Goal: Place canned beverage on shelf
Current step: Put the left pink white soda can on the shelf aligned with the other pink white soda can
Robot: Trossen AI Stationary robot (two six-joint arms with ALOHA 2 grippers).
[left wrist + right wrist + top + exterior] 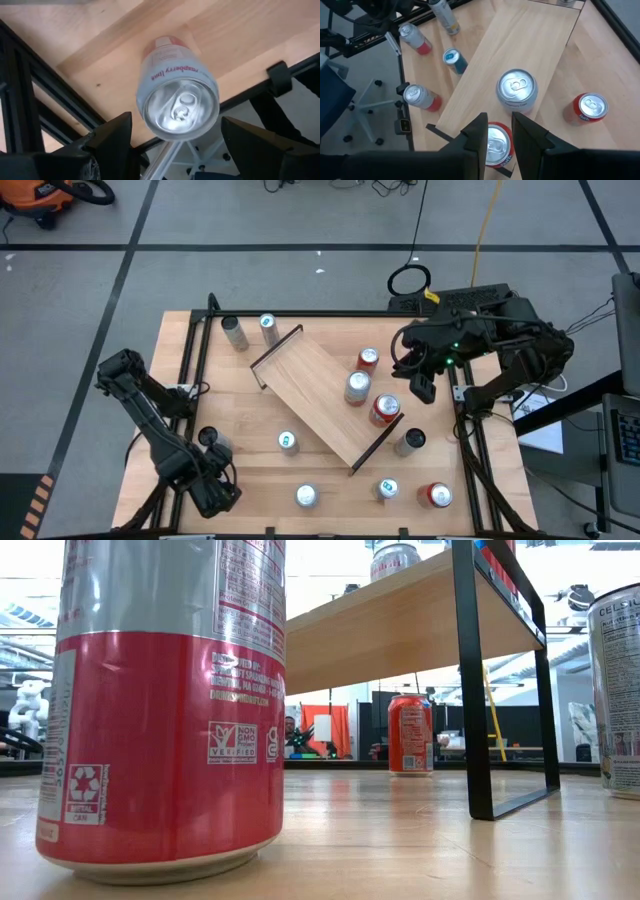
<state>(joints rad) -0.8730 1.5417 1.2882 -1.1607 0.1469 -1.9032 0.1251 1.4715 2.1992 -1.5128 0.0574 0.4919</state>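
Shelf [320, 395] — light wood, black rails.

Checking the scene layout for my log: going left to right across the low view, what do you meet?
Big red-and-silver can up close → small red can far back under the shelf → shelf's black rail → pale can at the right edge.

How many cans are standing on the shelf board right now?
2. A silver can stands mid-board on the shelf; a red can stands beside it, by the end rail. The overhead view hides neither.
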